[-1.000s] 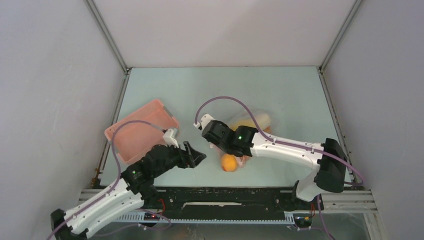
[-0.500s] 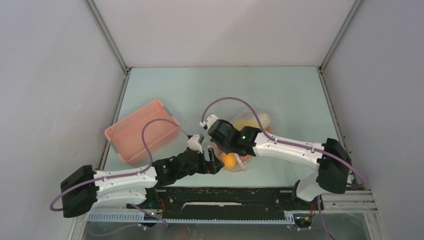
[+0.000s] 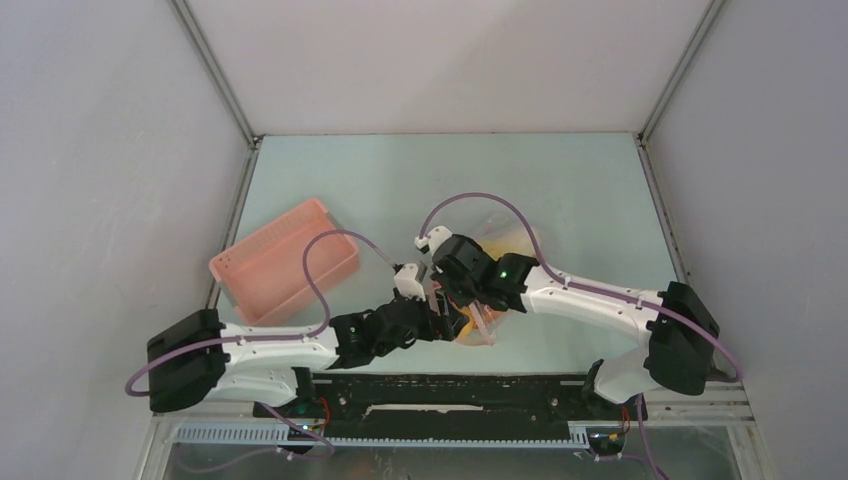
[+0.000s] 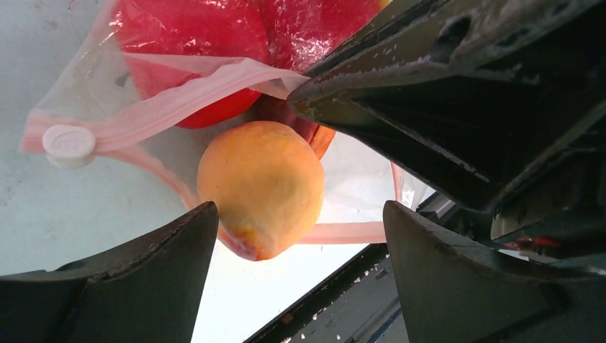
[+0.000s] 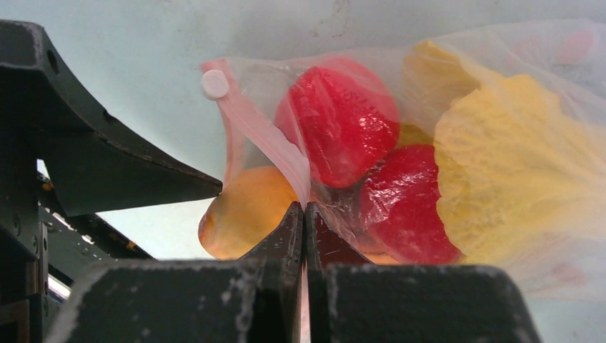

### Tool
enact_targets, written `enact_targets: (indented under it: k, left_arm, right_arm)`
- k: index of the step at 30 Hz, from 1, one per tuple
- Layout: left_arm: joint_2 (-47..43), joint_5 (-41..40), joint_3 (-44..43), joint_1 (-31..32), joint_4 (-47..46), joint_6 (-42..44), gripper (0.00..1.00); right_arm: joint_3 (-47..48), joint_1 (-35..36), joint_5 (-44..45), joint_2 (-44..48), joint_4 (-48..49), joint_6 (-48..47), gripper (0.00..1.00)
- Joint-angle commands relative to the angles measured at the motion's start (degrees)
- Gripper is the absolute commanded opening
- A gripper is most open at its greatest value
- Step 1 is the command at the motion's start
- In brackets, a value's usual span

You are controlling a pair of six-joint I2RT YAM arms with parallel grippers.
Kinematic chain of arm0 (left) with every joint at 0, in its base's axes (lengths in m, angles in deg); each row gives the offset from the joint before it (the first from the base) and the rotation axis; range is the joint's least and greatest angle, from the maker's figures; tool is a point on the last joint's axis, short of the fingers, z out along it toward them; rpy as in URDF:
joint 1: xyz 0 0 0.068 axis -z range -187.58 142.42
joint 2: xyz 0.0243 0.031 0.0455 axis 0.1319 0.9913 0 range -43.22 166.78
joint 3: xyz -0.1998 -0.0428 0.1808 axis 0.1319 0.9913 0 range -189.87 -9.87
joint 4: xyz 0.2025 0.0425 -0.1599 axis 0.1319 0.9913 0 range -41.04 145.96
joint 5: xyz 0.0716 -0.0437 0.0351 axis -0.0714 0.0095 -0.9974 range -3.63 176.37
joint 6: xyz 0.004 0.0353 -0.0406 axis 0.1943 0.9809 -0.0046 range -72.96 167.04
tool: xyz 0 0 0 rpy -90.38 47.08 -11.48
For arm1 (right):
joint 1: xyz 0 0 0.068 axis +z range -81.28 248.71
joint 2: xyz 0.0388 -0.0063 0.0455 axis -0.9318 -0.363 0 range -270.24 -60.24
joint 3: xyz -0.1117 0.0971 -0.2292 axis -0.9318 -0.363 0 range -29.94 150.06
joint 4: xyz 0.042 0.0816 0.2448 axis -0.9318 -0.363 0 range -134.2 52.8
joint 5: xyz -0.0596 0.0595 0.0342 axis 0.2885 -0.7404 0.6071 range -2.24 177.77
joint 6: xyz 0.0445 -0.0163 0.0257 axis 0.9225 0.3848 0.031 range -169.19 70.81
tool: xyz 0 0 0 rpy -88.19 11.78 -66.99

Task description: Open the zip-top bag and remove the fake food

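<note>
Pale green table (image 3: pixel 420 180), closed in by plain white walls (image 3: pixel 100 150); two arms reach in from the near edge and meet at centre front.

1. Zip-top bag (image 5: pixel 457 64). Clear crinkled plastic, lying on the table near its front edge, between the two wrists. It is to the right of the basket and well apart from it. The mouth faces the left arm and stands agape. A pink zip strip (image 4: pixel 179 100) runs along the mouth, with a round white slider (image 4: pixel 69 143) at one end. From overhead the bag is mostly hidden under the right arm.

2. Contents of the bag.
- Orange-yellow fruit (image 4: pixel 261 186): sits in the open mouth between the upper and lower strips, its near end overlapping the lower one.
- Two red fruits (image 5: pixel 343 132): deeper inside, touching each other, just behind the orange-yellow fruit.
- Yellow piece (image 5: pixel 514 164): the largest, toward the closed end, pressed against the red fruits.
- A sliver of orange beside the red fruits may be a further piece; too little of it shows to tell.

3. Right gripper (image 5: pixel 304 211). Clenched, jaws flat together, pinching the upper zip strip and holding it up off the lower one.

4. Left gripper (image 4: pixel 299 214). Released, jaws spread wide at the bag's mouth, one on either side of the orange-yellow fruit, grasping nothing.

5. Basket (image 3: pixel 275 265). Pink, slatted plastic, on the left side of the table, behind the left arm. A purple cable (image 3: pixel 330 250) loops above its near corner.
</note>
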Motion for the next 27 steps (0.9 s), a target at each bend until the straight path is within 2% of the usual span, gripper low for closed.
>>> enact_targets:
  k: [1,16,21,27]
  left_arm:
    - [2.9,-2.8,-3.3,0.5,-3.9,0.9,0.88]
    - [14.0,-4.4,-4.3,0.6,-8.4,-0.3,0.86]
    - [12.8,-4.1,-4.2,0.7,-7.3,0.2,0.76]
    - [8.4,-3.6,-3.4,0.7,-4.6,0.8,0.51]
  right_arm:
    - [-0.9,-0.7,-2.0,2.6,3.8,1.6,0.00]
    - [-4.5,-1.6,-4.6,3.4,7.5,3.3,0.00]
    - [-5.4,-2.0,-4.8,4.1,8.0,3.7,0.00]
    - [-6.6,-2.8,-4.9,4.8,8.7,4.2,0.00]
